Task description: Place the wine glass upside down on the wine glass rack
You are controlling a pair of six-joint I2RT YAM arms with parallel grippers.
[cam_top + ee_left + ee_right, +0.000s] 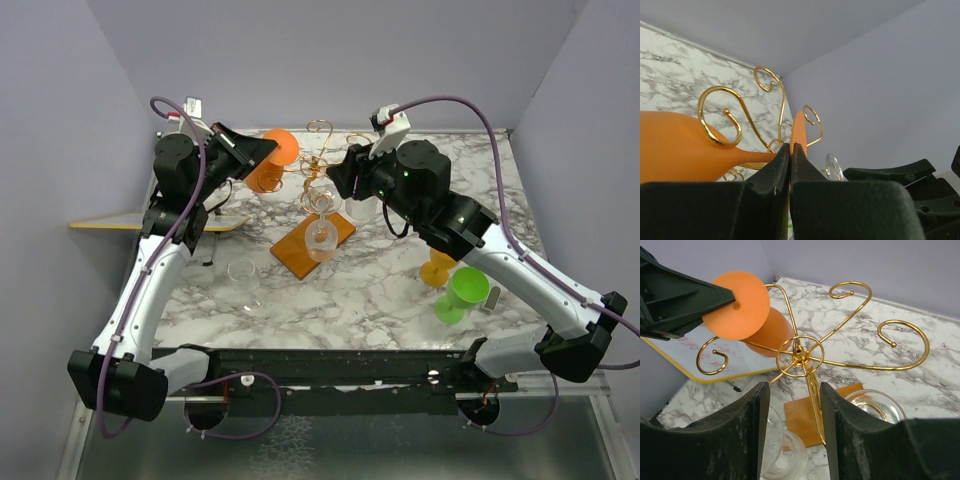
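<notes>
- Currently your left gripper [790, 152] is closed tight on the rim of the round foot of the orange wine glass [270, 165].
- This glass is at the back-left side of the wine glass rack [801, 355], among its gold curled arms. It is tilted, with the foot higher than the bowl.
- One curl crosses in front of the bowl in the left wrist view. I cannot tell whether the stem already sits inside a curl.
- Your right gripper [795, 390] hangs just above the rack, on its right side. Its jaws are about half open, and they hold nothing; the central post shows below, in the gap between them.
- A clear glass [320, 238] hangs upside down above the wooden base of the rack.
- A green glass [462, 290] is well apart from the rack, to the front-right, on the marble table [380, 300].
</notes>
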